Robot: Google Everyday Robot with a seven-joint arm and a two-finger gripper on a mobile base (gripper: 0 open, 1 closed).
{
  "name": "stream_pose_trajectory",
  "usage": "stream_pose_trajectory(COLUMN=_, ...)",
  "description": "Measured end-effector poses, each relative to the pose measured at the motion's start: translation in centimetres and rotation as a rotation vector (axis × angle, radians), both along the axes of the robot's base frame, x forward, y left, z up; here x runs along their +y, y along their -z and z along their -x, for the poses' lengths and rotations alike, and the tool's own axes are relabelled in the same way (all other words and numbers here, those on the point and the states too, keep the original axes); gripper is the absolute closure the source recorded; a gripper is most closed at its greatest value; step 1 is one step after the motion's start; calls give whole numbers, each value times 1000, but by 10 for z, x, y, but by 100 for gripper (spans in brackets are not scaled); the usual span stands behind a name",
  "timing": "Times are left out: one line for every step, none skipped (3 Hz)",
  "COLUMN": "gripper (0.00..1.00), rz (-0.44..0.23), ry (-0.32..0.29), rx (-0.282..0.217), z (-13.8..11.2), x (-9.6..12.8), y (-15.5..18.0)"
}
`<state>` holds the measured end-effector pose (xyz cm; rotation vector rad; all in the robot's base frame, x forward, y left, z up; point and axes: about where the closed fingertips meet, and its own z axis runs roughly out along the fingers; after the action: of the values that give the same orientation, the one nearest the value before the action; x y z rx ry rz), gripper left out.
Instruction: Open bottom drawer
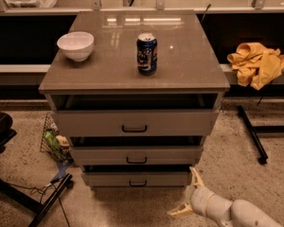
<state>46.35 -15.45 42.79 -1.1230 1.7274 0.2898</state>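
The bottom drawer (136, 178) is the lowest of three grey-beige drawers in a cabinet, with a small black bar handle (137, 183) at its middle. A dark gap shows above its front. My gripper (188, 192) is low at the bottom right of the camera view, just right of and below the bottom drawer's right end. Its two pale fingers are spread wide apart and hold nothing. The white arm runs off to the lower right corner.
The middle drawer (136, 155) and top drawer (135, 122) sit above. On the cabinet top (109, 60) stand a white bowl (75, 45) and a blue can (146, 54). A yellow cloth (257, 63) lies on a ledge right. A wire basket (54, 142) and black legs are left.
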Motion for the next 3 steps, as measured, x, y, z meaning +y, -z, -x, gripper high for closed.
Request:
stream_pose_trajectory(gripper=0, rz=-39, ry=-13, rx=27, z=-1, x=19, y=57)
stream_pose_trajectory(gripper=0, rz=-69, ry=-18, rx=58, z=-7, x=33, y=104)
stream_pose_trajectory(gripper=0, rz=-69, ry=-18, rx=58, z=-7, x=33, y=104)
